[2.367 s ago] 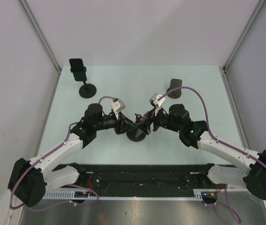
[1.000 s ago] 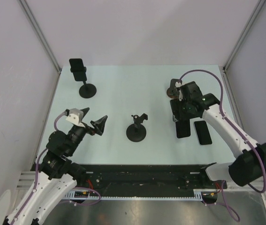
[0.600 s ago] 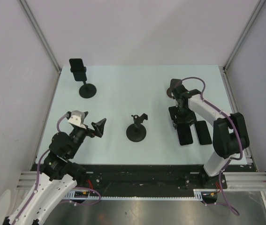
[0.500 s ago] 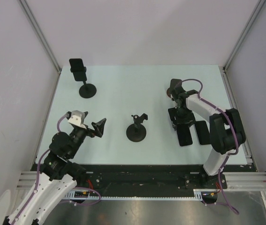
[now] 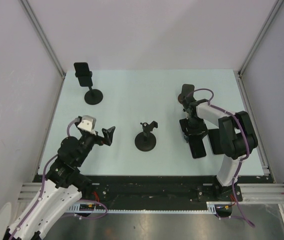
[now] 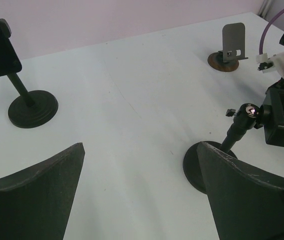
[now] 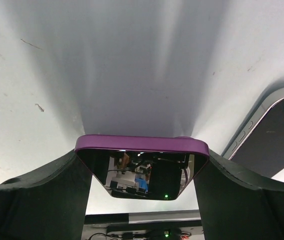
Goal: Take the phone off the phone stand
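Observation:
A phone in a purple case (image 7: 142, 172) sits between my right gripper's (image 7: 142, 159) fingers, which press on its two long sides; it hangs low over the table. From above, this phone (image 5: 197, 146) is at the right, under my right gripper (image 5: 192, 129). The black phone stand (image 5: 146, 137) in the middle holds nothing; the left wrist view shows it (image 6: 242, 122) at the right. My left gripper (image 6: 140, 147) stands wide open over bare table, left of that stand, and from above this left gripper (image 5: 105, 135) is near the front left.
A second dark phone (image 5: 214, 142) lies flat just right of the held one. Another stand with a phone on it (image 5: 84, 75) is at the back left. A small plate stand on a round base (image 5: 187, 93) is at the back right. The table (image 5: 131, 95) is pale.
My right arm has folded in towards its base, keeping the purple phone low beside the flat phone. My left gripper has moved left and opened wide.

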`<state>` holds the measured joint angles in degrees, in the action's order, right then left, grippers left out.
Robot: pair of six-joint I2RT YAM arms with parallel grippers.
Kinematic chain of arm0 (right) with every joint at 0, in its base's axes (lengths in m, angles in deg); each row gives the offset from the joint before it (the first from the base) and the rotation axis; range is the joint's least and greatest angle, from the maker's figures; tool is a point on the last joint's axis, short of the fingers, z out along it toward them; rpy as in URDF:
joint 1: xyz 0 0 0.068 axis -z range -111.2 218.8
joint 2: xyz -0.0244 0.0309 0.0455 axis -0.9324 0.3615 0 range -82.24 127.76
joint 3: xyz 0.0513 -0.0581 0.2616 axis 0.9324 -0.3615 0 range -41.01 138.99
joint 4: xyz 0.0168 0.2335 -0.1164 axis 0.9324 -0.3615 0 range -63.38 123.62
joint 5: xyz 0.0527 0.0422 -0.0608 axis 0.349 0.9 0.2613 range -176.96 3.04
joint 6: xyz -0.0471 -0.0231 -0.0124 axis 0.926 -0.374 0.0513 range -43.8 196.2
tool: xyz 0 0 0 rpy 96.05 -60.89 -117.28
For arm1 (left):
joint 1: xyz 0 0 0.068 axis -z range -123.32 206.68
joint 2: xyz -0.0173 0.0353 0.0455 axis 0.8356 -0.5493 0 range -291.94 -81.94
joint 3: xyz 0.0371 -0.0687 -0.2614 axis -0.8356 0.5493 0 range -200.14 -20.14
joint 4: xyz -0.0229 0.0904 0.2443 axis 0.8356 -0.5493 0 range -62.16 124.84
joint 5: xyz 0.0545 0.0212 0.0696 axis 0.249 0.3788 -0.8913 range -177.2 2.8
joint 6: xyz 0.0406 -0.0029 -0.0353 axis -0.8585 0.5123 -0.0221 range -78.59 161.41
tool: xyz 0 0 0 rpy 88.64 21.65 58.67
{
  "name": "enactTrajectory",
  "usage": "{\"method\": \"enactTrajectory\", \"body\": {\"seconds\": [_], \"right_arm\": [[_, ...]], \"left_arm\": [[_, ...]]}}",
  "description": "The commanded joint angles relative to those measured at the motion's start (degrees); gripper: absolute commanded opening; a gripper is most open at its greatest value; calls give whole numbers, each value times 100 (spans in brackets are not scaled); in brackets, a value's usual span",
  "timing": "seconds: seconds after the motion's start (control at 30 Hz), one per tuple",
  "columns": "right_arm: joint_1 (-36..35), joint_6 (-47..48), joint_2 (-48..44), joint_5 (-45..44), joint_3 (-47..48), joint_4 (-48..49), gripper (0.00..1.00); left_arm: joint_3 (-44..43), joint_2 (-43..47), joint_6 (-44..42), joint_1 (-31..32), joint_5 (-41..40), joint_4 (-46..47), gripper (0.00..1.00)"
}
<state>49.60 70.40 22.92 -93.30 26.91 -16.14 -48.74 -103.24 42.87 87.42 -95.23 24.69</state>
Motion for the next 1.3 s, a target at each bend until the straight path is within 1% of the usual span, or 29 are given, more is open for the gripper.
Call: {"method": "enactTrajectory", "body": {"seconds": [0.0,0.2,0.3,0.4,0.47,0.57,0.6,0.67,0.77,0.8,1.27], "right_arm": [[30,-61,-13,-156,-235,282,71],[4,-140,-145,-182,-358,440,84],[-5,-184,-198,-226,-367,502,88],[-48,-219,-259,-288,-394,563,88],[-57,-228,-277,-270,-420,572,88],[-57,-193,-312,-244,-490,651,84],[-66,-167,-312,-227,-534,660,81],[-66,-88,-321,-226,-569,704,79],[-5,-44,-304,-305,-613,722,73],[39,-35,-304,-297,-631,739,69],[522,176,-435,-367,-640,836,68]], "left_arm": [[-40,-120,-119,20,-85,75,100],[-32,-129,-128,28,-102,66,100],[-23,-120,-128,20,-102,75,100],[-23,-111,-128,20,-111,75,100],[-23,-120,-128,20,-111,57,100],[-23,-102,-128,20,-93,57,100],[-23,-102,-128,28,-93,83,100],[-14,-102,-128,28,-84,57,100],[-14,-94,-128,28,-67,66,100],[-23,-85,-128,28,-67,57,100],[-14,-129,-128,28,-40,57,100]]}}
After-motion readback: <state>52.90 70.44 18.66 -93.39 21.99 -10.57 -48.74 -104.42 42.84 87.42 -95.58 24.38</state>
